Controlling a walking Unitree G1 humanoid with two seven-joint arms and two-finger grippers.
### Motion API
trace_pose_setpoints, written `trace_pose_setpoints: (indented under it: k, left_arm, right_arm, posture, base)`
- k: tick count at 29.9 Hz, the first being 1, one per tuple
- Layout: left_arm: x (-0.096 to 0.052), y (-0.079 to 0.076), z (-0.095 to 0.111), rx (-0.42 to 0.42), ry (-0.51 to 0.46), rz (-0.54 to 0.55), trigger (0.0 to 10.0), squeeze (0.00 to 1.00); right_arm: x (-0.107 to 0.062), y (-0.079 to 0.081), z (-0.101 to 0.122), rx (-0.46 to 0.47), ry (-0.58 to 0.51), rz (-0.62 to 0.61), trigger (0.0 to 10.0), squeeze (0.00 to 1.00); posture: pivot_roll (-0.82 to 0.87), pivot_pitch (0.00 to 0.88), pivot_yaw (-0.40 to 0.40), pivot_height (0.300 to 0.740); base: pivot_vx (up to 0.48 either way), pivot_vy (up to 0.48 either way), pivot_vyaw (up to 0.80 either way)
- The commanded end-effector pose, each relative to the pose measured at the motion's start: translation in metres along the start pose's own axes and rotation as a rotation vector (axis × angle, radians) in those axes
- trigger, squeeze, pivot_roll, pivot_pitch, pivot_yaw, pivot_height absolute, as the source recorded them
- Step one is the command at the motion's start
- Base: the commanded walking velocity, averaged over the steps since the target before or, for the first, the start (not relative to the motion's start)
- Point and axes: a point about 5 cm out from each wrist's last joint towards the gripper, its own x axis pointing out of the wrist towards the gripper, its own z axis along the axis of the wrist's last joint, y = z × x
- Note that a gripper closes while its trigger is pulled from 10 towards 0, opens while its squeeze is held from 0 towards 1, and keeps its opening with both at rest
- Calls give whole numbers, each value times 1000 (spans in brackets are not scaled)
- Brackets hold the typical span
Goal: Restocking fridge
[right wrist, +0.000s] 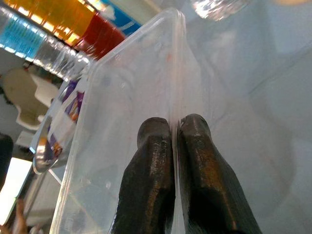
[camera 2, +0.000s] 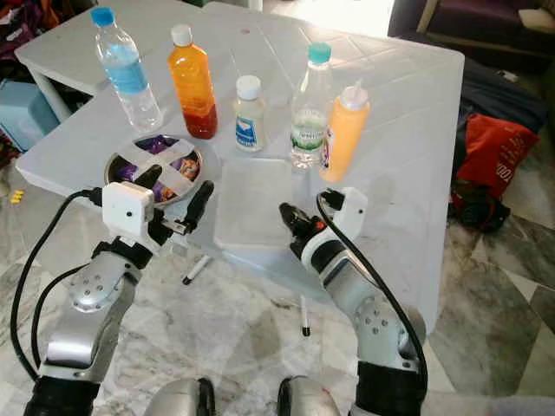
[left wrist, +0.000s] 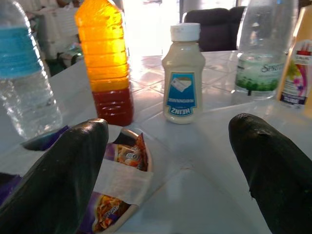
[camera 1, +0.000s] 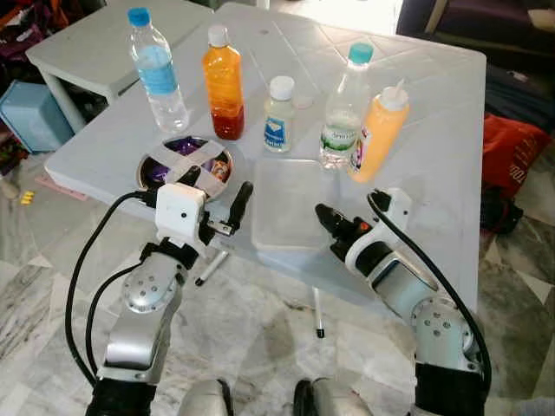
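Note:
A clear plastic container (camera 1: 290,204) lies at the front of the white table (camera 1: 434,130). My right gripper (right wrist: 174,131) is shut on its near right rim. To its left sits a metal bowl (camera 1: 141,165) of sweets, taped across. My left gripper (camera 1: 214,192) hovers open between the bowl and the container, holding nothing. Behind them stand a blue-labelled water bottle (camera 1: 159,74), an orange juice bottle (camera 1: 224,87), a small Heinz mayonnaise bottle (left wrist: 181,78), a clear bottle with a teal cap (camera 1: 344,108) and an orange squeeze bottle (camera 1: 379,130).
A second white table (camera 1: 95,43) stands at the back left, with a blue box (camera 1: 30,113) on the floor beside it. A red bag (camera 1: 512,156) lies on the floor to the right. The table's front edge runs just under my grippers.

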Motion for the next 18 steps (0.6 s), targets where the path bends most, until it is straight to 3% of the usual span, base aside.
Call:
trace_pose_setpoints:
  k: [1, 8, 11, 12, 13, 18]
  left_arm:
    - [-1, 3, -4, -8, 13, 24, 10000, 0]
    - [-4, 15, -17, -37, 61, 102, 10000, 0]
    - [1, 16, -16, -37, 54, 104, 10000, 0]
    - [9, 17, -13, -29, 33, 99, 10000, 0]
    - [12, 17, -10, -25, 20, 98, 10000, 0]
    - [23, 24, -5, -29, -2, 134, 10000, 0]
  right_arm:
    - [-3, 0, -2, -25, -8, -8, 10000, 0]
    - [-15, -5, 4, -225, -76, -16, 10000, 0]
    - [-15, -7, 6, -236, -90, -26, 10000, 0]
    - [-13, -9, 8, -240, -98, -29, 3373, 0]
    - [-12, -10, 9, -241, -105, -31, 0, 0]
    - [-5, -5, 14, -264, -145, -10, 196, 0]
  posture:
    - [-59, 79, 12, 740]
    - [-76, 37, 10, 740]
    - [-76, 31, 6, 740]
    - [-75, 19, 5, 740]
    - [-75, 19, 5, 740]
    - [-80, 0, 19, 740]
  base:
    - [0, 0, 0]
    - [0, 0, 0]
    - [0, 0, 0]
    - [0, 0, 0]
    - [0, 0, 0]
    - [0, 0, 0]
